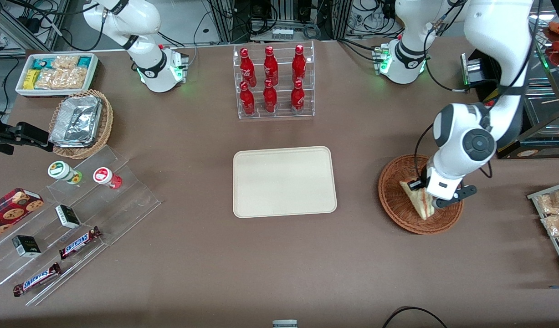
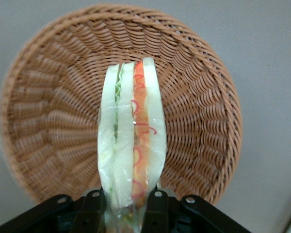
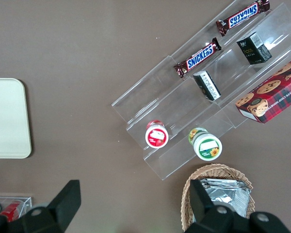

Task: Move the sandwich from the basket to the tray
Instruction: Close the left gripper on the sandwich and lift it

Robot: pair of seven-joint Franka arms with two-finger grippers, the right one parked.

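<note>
Sandwich gripped, lift under way.
My claw point(image 2: 124, 206) clamps the pale triangular sandwich point(image 2: 131, 141) above the round reddish-brown wicker basket point(image 2: 48, 121); next I'd carry it to the flat cream rectangular tray point(image 1: 284, 182).

Red-brown woven basket point(image 2: 53, 111) – cream tray point(image 1: 284, 181), brown table point(image 1: 279, 255).

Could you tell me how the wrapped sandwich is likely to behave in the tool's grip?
The sandwich is probably soft: the tool pinches its bread layers, so it may squash. Its clear wrap looks glossy, perhaps slippery. Held by one end above the basket, it might sag.
</note>
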